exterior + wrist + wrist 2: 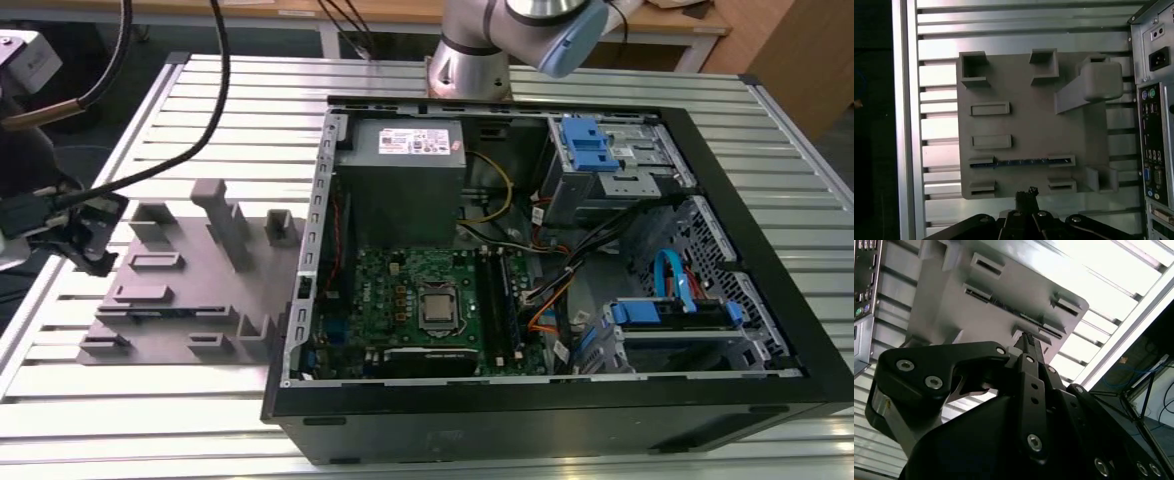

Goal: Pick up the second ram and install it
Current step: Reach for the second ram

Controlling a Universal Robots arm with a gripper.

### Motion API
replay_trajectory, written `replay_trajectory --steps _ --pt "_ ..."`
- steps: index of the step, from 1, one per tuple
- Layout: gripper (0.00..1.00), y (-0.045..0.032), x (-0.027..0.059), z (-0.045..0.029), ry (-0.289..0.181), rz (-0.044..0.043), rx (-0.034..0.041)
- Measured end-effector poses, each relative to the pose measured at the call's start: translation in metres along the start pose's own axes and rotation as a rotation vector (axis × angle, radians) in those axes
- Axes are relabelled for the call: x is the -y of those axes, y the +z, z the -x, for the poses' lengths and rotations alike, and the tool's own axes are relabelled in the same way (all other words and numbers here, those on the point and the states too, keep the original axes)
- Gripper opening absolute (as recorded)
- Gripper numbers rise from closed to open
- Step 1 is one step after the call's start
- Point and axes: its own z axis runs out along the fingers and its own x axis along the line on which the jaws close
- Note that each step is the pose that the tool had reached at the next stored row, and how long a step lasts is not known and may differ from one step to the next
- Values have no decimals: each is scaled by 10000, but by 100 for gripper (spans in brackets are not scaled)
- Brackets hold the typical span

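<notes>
Step in hand, as judged: the approach to the pick, with nothing lifted yet. The second ram, a long thin dark circuit-board stick [1019,161], lies edge-up between two slotted blocks of the flat grey plastic fixture plate [1024,125], well apart from the open black computer case [561,405]. The black gripper [1026,195] hangs by the plate's edge, clear of the stick. Its fingers appear pressed together on nothing, though the angle is poor. A grasp would call for the fingers spread and squared across the thin board. Plate and case rest on a slatted aluminium counter [200,400], with pale wooden furniture [694,25] behind.
</notes>
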Motion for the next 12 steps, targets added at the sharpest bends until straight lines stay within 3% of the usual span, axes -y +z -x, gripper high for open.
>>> replay_trajectory --steps 12 --pt "7 165 308 12 0 0 0"
